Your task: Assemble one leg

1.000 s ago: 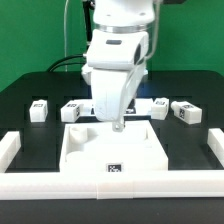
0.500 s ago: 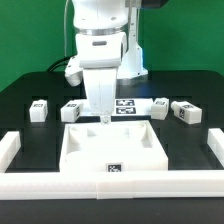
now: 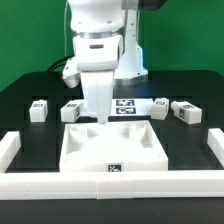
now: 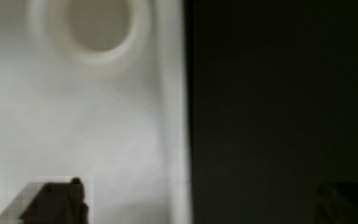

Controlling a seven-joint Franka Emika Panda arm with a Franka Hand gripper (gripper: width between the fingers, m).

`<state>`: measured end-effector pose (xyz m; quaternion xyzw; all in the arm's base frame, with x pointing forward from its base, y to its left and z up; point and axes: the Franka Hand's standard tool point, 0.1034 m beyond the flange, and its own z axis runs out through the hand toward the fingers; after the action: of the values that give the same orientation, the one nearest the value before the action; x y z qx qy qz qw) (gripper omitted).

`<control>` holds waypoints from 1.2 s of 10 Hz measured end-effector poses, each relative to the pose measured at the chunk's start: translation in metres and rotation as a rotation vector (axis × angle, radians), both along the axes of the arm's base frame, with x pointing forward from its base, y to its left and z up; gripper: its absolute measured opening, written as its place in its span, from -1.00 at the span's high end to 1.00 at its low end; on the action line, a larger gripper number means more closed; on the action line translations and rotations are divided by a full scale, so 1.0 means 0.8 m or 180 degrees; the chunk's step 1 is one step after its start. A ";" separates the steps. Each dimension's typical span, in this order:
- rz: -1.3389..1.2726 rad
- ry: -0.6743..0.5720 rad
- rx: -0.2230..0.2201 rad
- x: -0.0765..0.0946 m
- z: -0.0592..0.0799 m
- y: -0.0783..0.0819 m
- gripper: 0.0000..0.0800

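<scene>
The large white square panel [image 3: 112, 148] lies flat at the front of the black table. Several small white legs with tag stickers lie behind it: two at the exterior view's left [image 3: 39, 110] [image 3: 72, 111] and two at the right [image 3: 160, 104] [image 3: 187, 111]. My gripper [image 3: 99, 118] hangs over the middle of the panel's back edge, open and empty. In the wrist view the gripper [image 4: 199, 202] straddles the panel's edge. One dark fingertip [image 4: 55, 200] is over the white panel [image 4: 69, 120], near its round corner socket [image 4: 101, 25]. The other is over the black table.
The marker board [image 3: 126, 105] lies on the table behind the panel, between the legs. A white raised border [image 3: 12, 148] runs round the table's front and sides. A green wall stands behind.
The arm has moved toward the exterior view's left and a little back, to the middle of the panel's back edge. The legs and the panel have not moved.
</scene>
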<state>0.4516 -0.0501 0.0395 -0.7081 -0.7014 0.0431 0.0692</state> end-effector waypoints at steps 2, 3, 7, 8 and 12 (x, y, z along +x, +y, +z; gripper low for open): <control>0.0059 -0.0069 0.0014 -0.016 -0.010 -0.005 -0.62; 0.0110 -0.0054 0.0032 -0.022 -0.020 -0.004 -0.62; 0.0140 -0.0066 0.0018 -0.005 -0.028 -0.002 -0.62; 0.0092 -0.0054 0.0017 -0.004 -0.031 -0.005 -0.62; 0.0043 -0.0033 0.0017 -0.006 -0.035 -0.010 -0.35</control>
<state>0.4471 -0.0581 0.0112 -0.7034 -0.7066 0.0381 0.0671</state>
